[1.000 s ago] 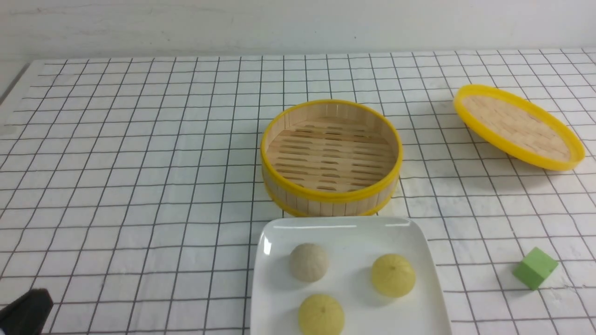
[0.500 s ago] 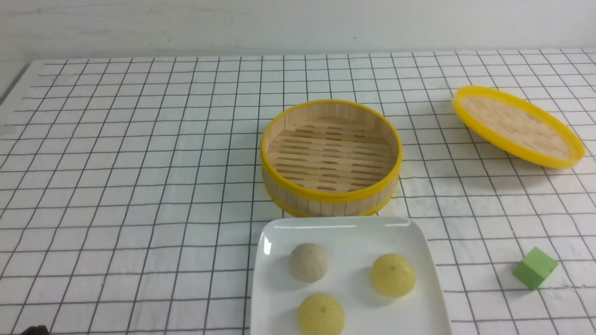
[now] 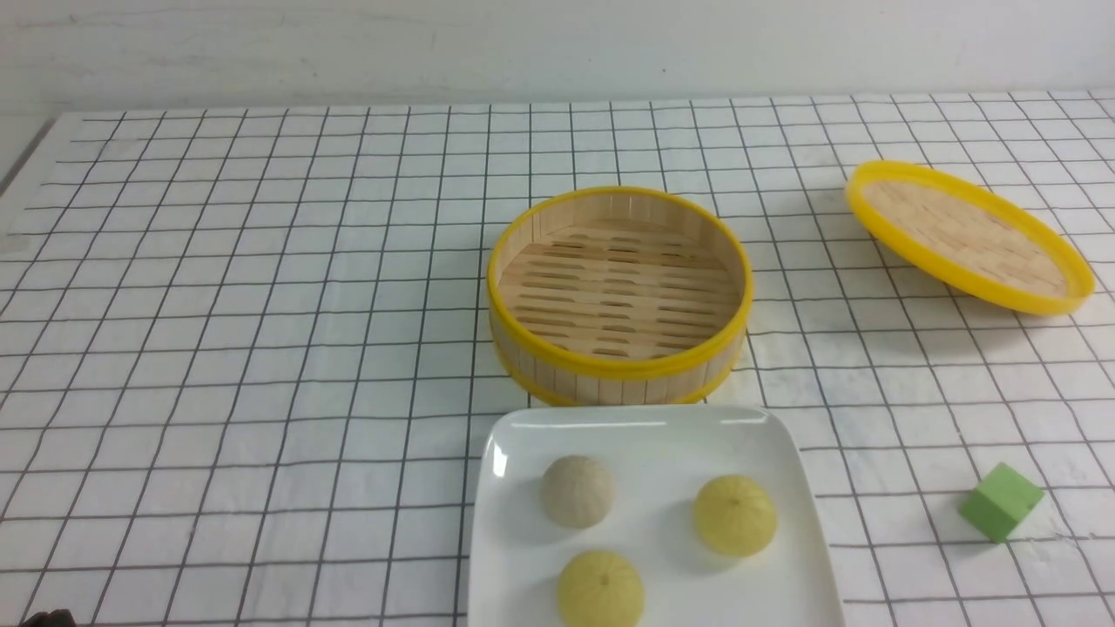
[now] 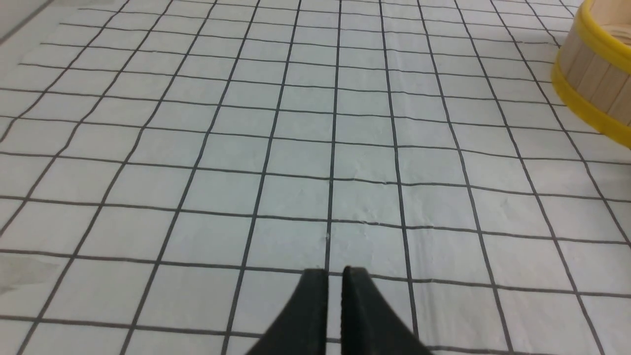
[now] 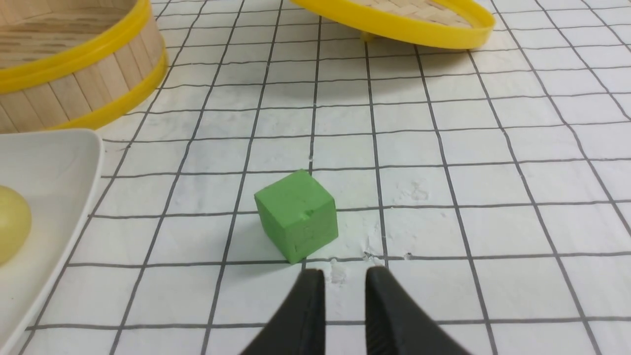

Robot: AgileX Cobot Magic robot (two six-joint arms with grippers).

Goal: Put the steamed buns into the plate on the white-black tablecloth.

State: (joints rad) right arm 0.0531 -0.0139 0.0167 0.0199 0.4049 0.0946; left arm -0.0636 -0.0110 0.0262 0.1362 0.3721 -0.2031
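The buns (image 3: 601,589) are resting on the plate (image 3: 481,557), near centre; finishing well means backing off without nudging it. Left end effector (image 4: 334,272) is standing slightly open, right end effector (image 5: 345,276) wider, both holding nothing.

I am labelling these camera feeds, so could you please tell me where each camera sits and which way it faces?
Front view: between the arms, looking forward over basket, lid and plate; a dark bit of the left arm, bottom corner.
Left wrist view: on the left wrist, facing the tablecloth; both left fingertips.
Right wrist view: on the right wrist, facing the green cube; both right fingertips, apart.
Both wrist views share the basket.
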